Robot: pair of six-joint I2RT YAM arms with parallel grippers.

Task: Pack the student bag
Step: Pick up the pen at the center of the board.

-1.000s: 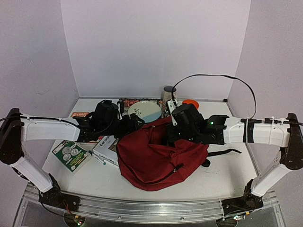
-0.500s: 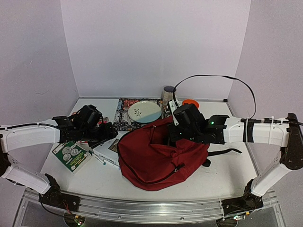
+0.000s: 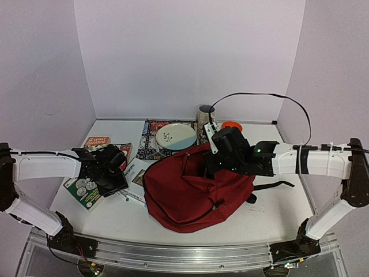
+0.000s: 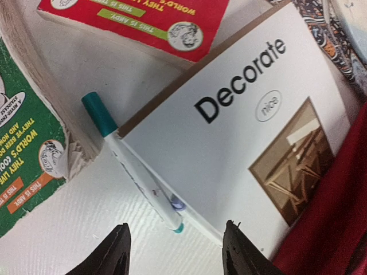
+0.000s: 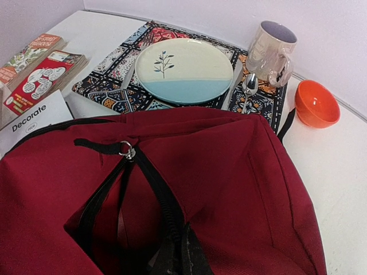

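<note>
Item: student bag, lying against the right edge of the book. Right gripper clamped on bag's black rim. Left gripper, at book's left edge: jaws apart astride pen. Risk: round pen may roll away when pinched.

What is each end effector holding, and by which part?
Right end effector: the student bag, pinched by the black zipper rim of its open top. Left end effector: nothing, jaws open above a pen.

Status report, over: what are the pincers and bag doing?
Left pincer open over pen beside book. Right pincer shut on bag. Nothing in the way.
</note>
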